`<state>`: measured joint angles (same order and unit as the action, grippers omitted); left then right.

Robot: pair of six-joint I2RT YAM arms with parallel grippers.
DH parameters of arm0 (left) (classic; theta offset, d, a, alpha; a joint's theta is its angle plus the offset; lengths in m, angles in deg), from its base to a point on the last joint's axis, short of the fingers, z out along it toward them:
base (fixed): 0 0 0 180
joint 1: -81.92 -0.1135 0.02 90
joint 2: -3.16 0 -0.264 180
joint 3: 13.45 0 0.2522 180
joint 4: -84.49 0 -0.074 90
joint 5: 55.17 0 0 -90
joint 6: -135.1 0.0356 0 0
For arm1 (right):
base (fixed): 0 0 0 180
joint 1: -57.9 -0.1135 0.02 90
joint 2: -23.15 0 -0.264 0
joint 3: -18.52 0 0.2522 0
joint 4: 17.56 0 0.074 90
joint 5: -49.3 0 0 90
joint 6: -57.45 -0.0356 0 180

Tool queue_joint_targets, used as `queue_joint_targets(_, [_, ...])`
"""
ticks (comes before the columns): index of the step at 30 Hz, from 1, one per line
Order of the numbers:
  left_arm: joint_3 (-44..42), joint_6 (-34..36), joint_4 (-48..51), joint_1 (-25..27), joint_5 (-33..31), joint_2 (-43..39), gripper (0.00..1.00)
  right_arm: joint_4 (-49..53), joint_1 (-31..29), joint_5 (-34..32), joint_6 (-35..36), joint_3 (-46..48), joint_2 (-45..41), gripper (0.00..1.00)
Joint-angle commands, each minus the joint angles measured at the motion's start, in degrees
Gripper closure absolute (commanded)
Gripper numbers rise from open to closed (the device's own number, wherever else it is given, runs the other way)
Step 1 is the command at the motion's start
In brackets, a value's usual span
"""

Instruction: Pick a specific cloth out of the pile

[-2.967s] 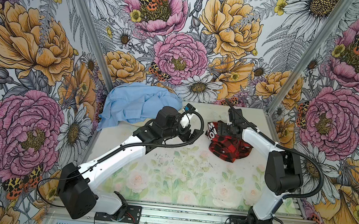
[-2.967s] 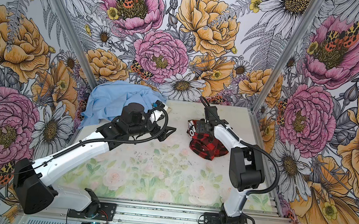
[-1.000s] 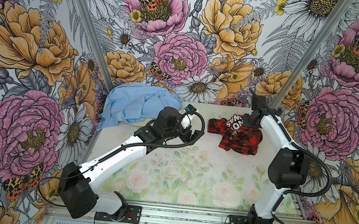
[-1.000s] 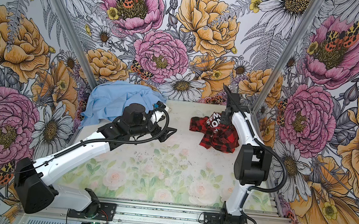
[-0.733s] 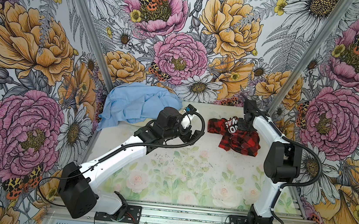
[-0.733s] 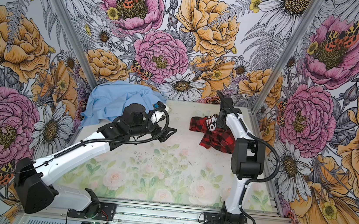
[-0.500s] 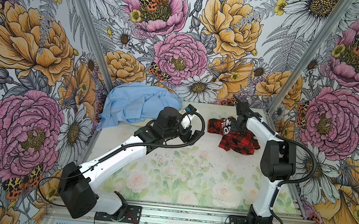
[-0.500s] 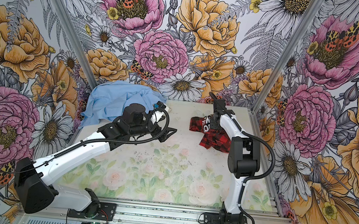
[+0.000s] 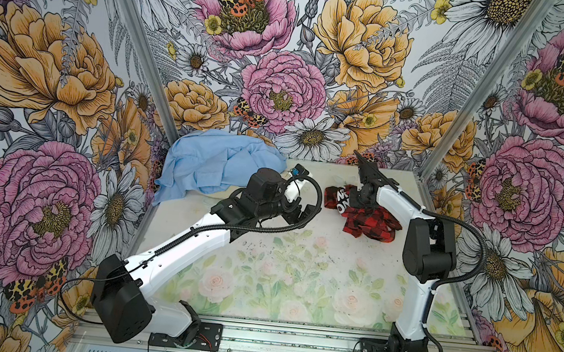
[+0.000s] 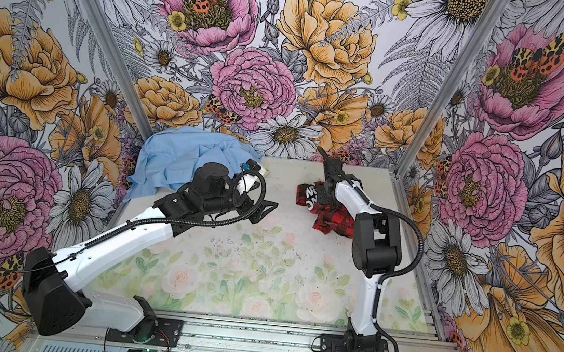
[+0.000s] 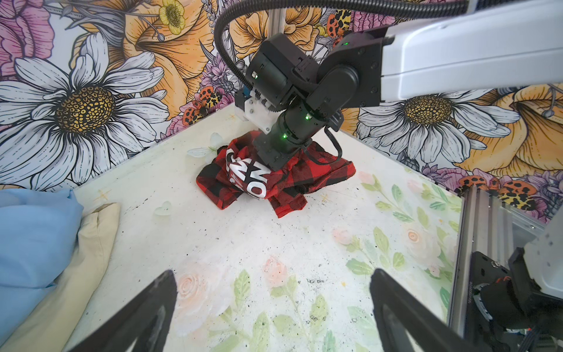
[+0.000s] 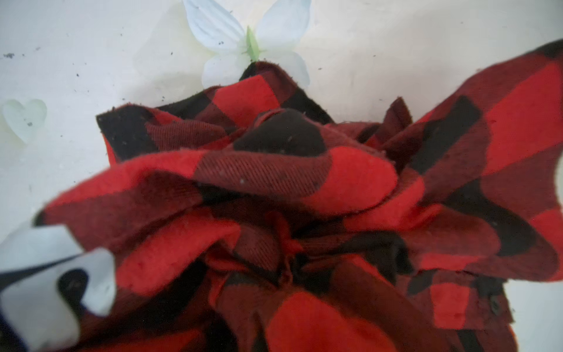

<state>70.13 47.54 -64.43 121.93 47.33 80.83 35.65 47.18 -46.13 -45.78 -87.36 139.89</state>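
- Left gripper (image 11: 272, 277): jaws wide apart, empty; pile (image 9: 217, 166) beside it.
- Right gripper (image 11: 275, 163): tip buried in the cloth (image 11: 243, 186); jaw state cannot be told.

Soft twill-woven cloth (image 12: 274, 183), pile (image 9: 217, 166) of smooth matt fabric, matt speckled table (image 9: 300, 257), brushed metal rail (image 9: 291, 342).

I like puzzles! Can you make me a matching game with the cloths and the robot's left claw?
Things:
1 checked cloth
2 blue shirt
3 cream cloth
4 left gripper

Clues:
A wide open, empty
B white letters on it
C biggest heap, back left
D peeks out beside the blue

Pairs: 1-B, 2-C, 3-D, 4-A
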Motion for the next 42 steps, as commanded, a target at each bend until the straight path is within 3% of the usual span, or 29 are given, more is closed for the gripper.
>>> queue_joint_targets(1, [0.40,0.55,-0.03,0.53,0.01,-1.29,0.01,-2.44,-0.26,-0.19,-0.74,0.91,-1.46,0.38])
queue_joint_targets(5, [0.61,0.45,-0.03,0.51,0.42,-0.95,0.01,-3.49,-0.26,-1.53,0.35,2.54,-6.18,0.10])
queue_joint_targets(11, [0.67,0.33,-0.01,0.51,0.54,-0.99,0.01,-3.49,-0.26,-3.56,1.43,5.13,-14.32,0.01])
queue_joint_targets(19, [0.62,0.28,0.01,0.61,0.79,-1.11,0.01,-3.58,-0.26,-7.36,3.84,11.95,-24.19,0.01])
queue_joint_targets(27, [0.67,0.11,0.01,0.77,1.22,-1.38,0.01,-10.72,-4.23,-5.04,15.98,23.68,-28.04,0.01])
queue_joint_targets(36, [0.49,0.29,-0.03,1.12,0.92,-1.82,0.01,-12.26,-6.86,-13.00,15.28,23.91,-21.72,0.01])
queue_joint_targets(42, [0.67,0.37,0.08,1.12,1.01,-1.81,0.01,-11.19,-5.94,-19.88,19.30,16.32,-9.90,0.00])
